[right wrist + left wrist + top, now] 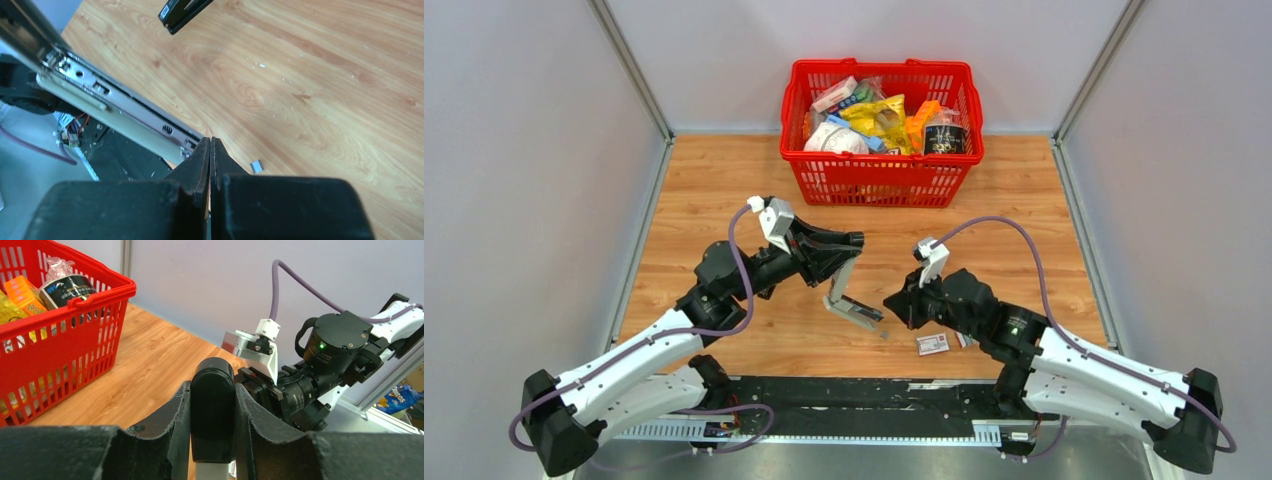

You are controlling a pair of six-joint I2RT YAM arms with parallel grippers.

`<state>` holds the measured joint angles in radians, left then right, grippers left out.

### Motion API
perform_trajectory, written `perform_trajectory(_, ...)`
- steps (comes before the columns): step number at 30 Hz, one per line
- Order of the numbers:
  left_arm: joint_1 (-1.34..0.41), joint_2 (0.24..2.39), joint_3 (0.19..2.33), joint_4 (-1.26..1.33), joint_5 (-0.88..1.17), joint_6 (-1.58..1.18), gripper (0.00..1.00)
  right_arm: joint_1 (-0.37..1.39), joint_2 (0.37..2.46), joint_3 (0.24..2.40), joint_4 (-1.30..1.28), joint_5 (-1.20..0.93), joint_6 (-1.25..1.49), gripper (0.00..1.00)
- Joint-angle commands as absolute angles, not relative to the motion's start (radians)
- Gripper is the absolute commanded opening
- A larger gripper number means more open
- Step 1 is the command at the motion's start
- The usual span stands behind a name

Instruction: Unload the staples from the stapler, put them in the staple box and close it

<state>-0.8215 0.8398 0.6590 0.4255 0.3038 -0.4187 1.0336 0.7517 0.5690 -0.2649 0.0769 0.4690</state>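
Note:
The stapler (852, 308) hangs open in a V above the table's middle. My left gripper (849, 250) is shut on its black-capped upper arm (212, 410), one finger on each side of the cap. The metal magazine rail (125, 107) slopes down toward my right gripper (210, 140). That gripper (890, 300) is shut with nothing visible between its fingers, and its tips sit right at the rail's end. One small grey bit of staples (256, 166) lies on the wood just to the near side of those tips. I cannot tell whether staples sit in the rail.
A red basket (879, 180) full of packaged goods stands at the back centre. A small white-and-red box (932, 344) lies on the table under the right arm. Tiny pale specks (260, 65) dot the wood. A black strip runs along the near table edge (844, 395).

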Motion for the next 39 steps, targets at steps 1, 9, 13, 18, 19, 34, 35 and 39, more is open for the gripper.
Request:
perform_trajectory(1, -0.821, 0.836, 0.676, 0.505, 0.291, -0.426, 0.00, 1.039, 0.807, 0.640, -0.134, 0.172, 0.446, 0.00)
perform_trajectory(9, -0.819, 0.833, 0.670, 0.494, 0.284, -0.433, 0.00, 1.040, 0.932, 0.635, 0.040, 0.169, 0.442, 0.00)
perform_trajectory(13, -0.821, 0.833, 0.679, 0.483, 0.273, -0.434, 0.00, 1.040, 0.994, 0.627, 0.092, 0.144, 0.452, 0.00)
perform_trajectory(18, -0.821, 0.841, 0.693, 0.448, 0.268, -0.425, 0.00, 1.052, 1.051, 0.611, 0.144, 0.098, 0.477, 0.00)
perform_trajectory(19, -0.821, 0.842, 0.693, 0.446, 0.267, -0.425, 0.00, 1.058, 1.061, 0.604, 0.155, 0.095, 0.483, 0.00)
perform_trajectory(34, -0.819, 0.925, 0.704, 0.405, 0.222, -0.405, 0.00, 1.118, 1.198, 0.505, 0.351, 0.054, 0.586, 0.00)
perform_trajectory(35, -0.821, 0.939, 0.707, 0.405, 0.222, -0.402, 0.00, 1.120, 1.212, 0.499, 0.373, 0.048, 0.598, 0.00)
perform_trajectory(39, -0.821, 0.983, 0.722, 0.402, 0.213, -0.403, 0.00, 1.123, 1.253, 0.477, 0.455, 0.026, 0.630, 0.00)
